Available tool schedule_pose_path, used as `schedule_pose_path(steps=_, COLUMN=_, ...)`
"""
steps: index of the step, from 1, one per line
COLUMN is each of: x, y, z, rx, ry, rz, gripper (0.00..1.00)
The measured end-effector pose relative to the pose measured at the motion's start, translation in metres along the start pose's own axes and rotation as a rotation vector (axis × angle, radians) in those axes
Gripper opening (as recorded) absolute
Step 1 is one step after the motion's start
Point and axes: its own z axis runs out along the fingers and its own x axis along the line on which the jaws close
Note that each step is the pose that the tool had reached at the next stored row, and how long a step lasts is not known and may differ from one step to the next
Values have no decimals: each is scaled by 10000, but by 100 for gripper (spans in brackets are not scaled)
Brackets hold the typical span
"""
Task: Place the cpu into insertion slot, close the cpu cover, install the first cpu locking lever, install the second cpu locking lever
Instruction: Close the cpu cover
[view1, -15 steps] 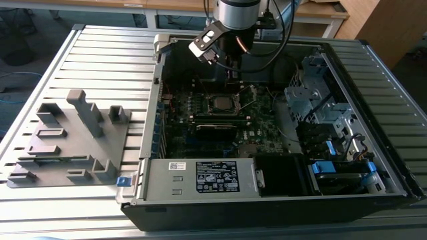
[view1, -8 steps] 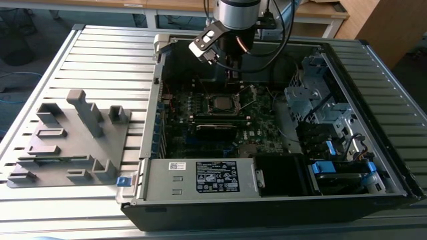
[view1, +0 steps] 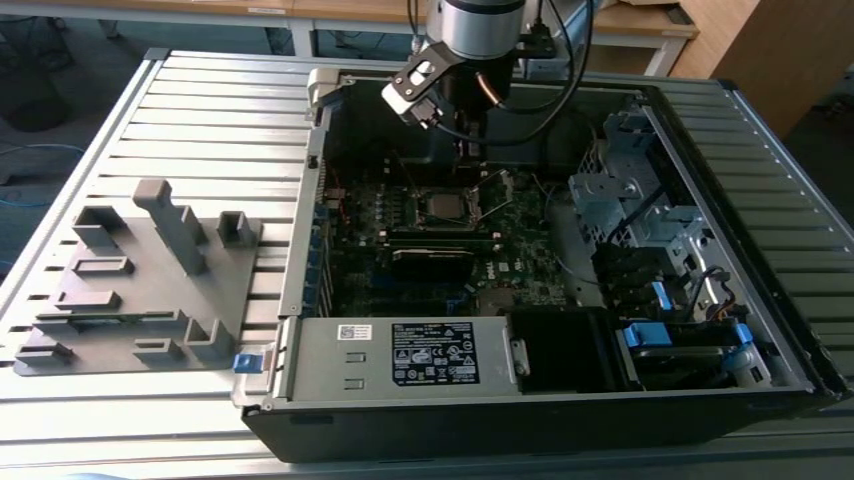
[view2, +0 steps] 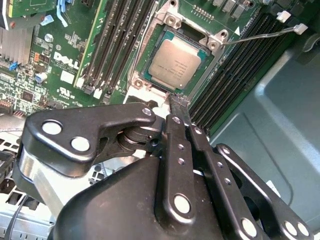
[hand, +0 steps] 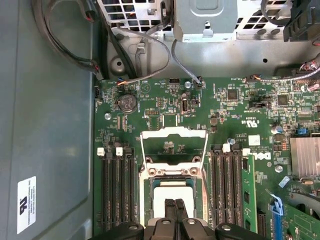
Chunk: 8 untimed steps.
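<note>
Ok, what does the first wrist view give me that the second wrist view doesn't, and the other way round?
First wrist view: the cpu cover seen whole, swung open beyond the insertion slot; a coin battery; cables by the board's edge. Second wrist view: the gripper with its black linkage arms close up, tips near the slot's rim. Both: the cpu seated in the slot, with memory slots on either side.

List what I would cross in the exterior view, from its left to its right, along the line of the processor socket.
Grey fixture tray → computer case's left wall → cpu seated in its socket → metal drive cage → bare slatted table.
</note>
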Motion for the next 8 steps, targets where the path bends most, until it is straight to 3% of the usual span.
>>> schedule_pose_path(steps=8, x=3, y=91, z=6, rx=0, ry=0, rz=0, gripper=11)
